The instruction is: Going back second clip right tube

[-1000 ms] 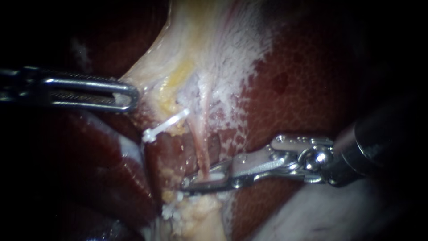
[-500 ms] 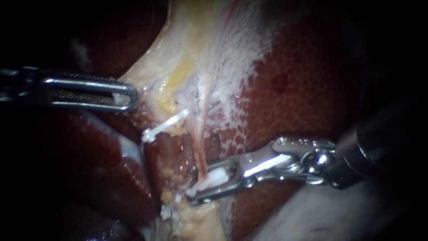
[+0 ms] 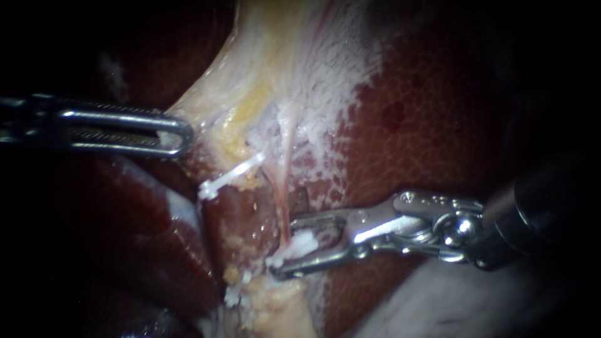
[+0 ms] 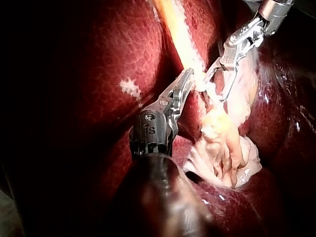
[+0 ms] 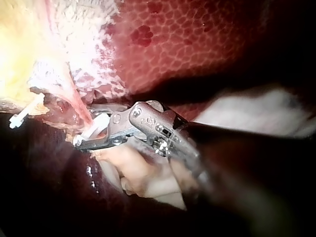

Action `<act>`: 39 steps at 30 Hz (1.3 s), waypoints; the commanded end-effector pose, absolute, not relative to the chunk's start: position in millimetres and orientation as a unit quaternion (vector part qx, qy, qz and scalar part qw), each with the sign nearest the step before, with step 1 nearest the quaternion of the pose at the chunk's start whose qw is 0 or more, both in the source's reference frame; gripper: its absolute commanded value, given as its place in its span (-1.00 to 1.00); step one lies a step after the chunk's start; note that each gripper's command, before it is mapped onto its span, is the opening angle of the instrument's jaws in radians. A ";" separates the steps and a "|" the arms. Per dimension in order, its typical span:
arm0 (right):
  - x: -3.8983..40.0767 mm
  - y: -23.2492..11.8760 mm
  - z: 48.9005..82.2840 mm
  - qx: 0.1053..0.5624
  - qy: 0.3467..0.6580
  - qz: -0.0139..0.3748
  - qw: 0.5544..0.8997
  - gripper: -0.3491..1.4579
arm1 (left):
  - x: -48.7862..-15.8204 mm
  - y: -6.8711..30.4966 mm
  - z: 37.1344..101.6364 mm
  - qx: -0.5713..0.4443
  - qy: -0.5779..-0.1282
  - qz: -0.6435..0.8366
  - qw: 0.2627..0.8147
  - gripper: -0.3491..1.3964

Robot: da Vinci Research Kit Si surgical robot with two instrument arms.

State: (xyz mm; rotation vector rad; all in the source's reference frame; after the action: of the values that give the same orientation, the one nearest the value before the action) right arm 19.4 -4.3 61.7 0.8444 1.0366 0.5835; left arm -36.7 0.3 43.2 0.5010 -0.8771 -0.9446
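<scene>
Backing away from the second clip looks to be the step in hand. The right instrument has its jaws parted, one on either side of the tube. The white clip sits across that tube in the gap between them, apparently free of both. Another clip lies beyond the jaw tips, toward the left instrument, whose jaws are clenched on the edge of the pale tissue, well apart from the right jaws. The next move calls for a straight pull back along the shaft, with the jaws kept wide so neither snags the clip or drags the tube, while the left grip holds steady.
</scene>
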 end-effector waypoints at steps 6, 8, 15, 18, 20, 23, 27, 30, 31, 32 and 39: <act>20.3 -5.4 62.4 0.387 0.473 0.261 0.747 0.05 | -36.7 0.3 43.2 0.231 -0.404 -0.436 0.770 -1.00; 20.4 -5.6 62.7 0.386 0.472 0.261 0.749 0.05 | -36.8 0.3 43.2 0.231 -0.404 -0.436 0.770 -1.00; 20.6 -5.8 63.1 0.382 0.474 0.256 0.751 0.05 | -36.8 0.3 43.2 0.231 -0.404 -0.436 0.770 -1.00; 20.6 -5.7 63.2 0.385 0.472 0.253 0.751 0.05 | -36.8 0.3 43.1 0.231 -0.404 -0.436 0.770 -1.00; 20.6 -5.7 63.3 0.383 0.474 0.251 0.752 0.05 | -36.8 0.3 43.1 0.231 -0.404 -0.436 0.770 -1.00; 20.3 -5.5 63.5 0.379 0.477 0.244 0.754 0.05 | -36.8 0.3 43.1 0.231 -0.404 -0.436 0.770 -1.00; 19.3 -5.1 63.5 0.374 0.481 0.239 0.756 0.05 | -36.7 0.2 43.0 0.231 -0.404 -0.436 0.770 -1.00; 18.3 -4.4 63.4 0.367 0.482 0.239 0.759 0.05 | -36.6 0.2 43.0 0.231 -0.404 -0.436 0.770 -1.00; 17.8 -4.1 63.2 0.362 0.482 0.239 0.761 0.05 | -36.6 0.2 43.0 0.231 -0.404 -0.436 0.770 -1.00; 17.4 -3.9 63.1 0.361 0.482 0.237 0.763 0.05 | -36.6 0.2 43.0 0.231 -0.404 -0.436 0.770 -1.00; 14.5 -2.3 62.1 0.347 0.483 0.243 0.766 0.05 | -36.6 0.2 43.0 0.231 -0.404 -0.436 0.770 -1.00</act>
State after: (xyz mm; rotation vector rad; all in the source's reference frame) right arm 14.0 -2.1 61.8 0.7506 1.0494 0.5331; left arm -36.6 0.2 43.0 0.5005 -0.8765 -0.9450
